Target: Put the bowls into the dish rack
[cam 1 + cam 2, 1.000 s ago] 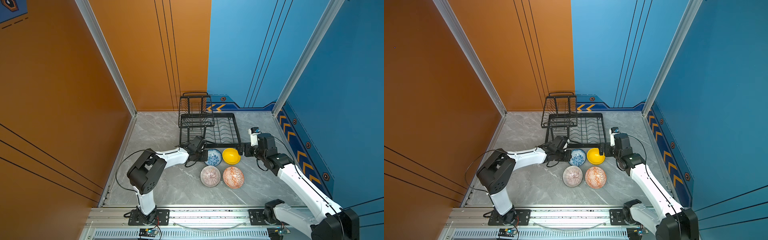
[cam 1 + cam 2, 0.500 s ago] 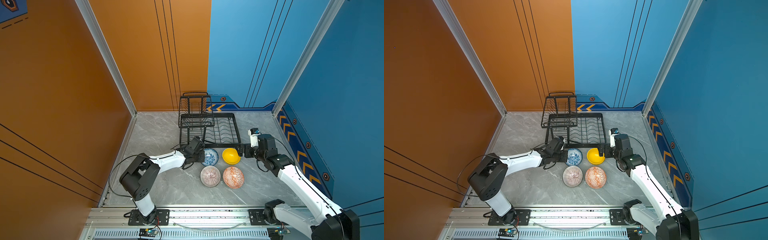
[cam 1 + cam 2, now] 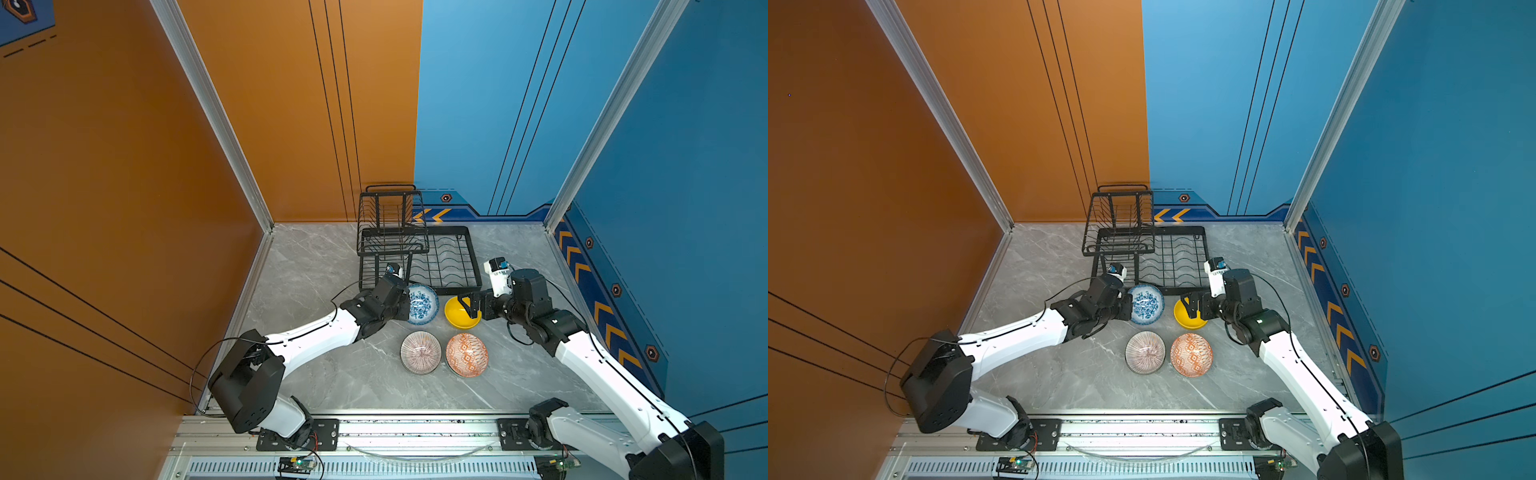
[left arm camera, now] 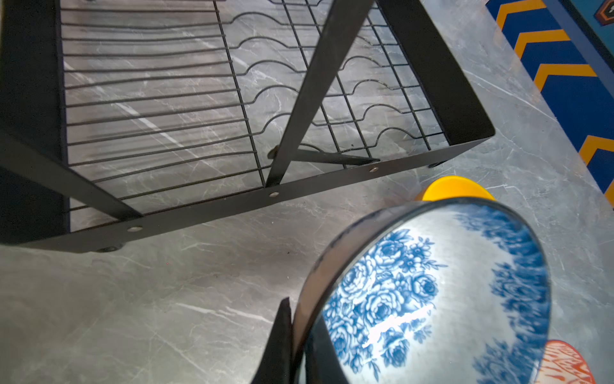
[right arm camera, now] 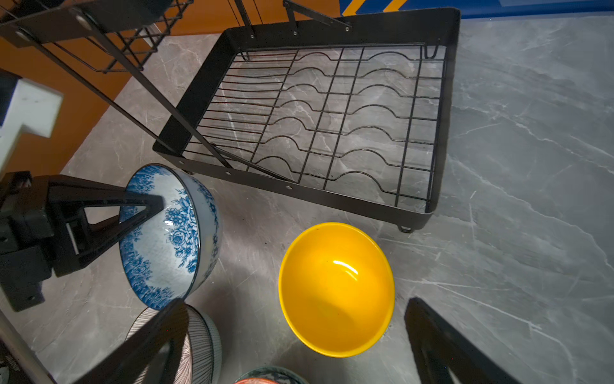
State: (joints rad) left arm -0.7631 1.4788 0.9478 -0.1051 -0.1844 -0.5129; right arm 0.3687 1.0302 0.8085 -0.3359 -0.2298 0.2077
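My left gripper is shut on the rim of the blue-white floral bowl. The bowl is tipped on edge, just in front of the dish rack. The yellow bowl sits on the table to the right of it. My right gripper is open well above that bowl's right part, one finger on each side of it in the right wrist view. The pinkish striped bowl and the orange-white bowl rest nearer the front. The rack holds nothing.
The rack's raised upper basket stands over its left end, and its slanted struts cross the left part of the base. The orange wall bounds the table on the left and the blue wall on the right.
The left gripper has tipped the floral bowl up and carried it a little toward the rack. The right gripper has edged left toward the yellow bowl and stays open.
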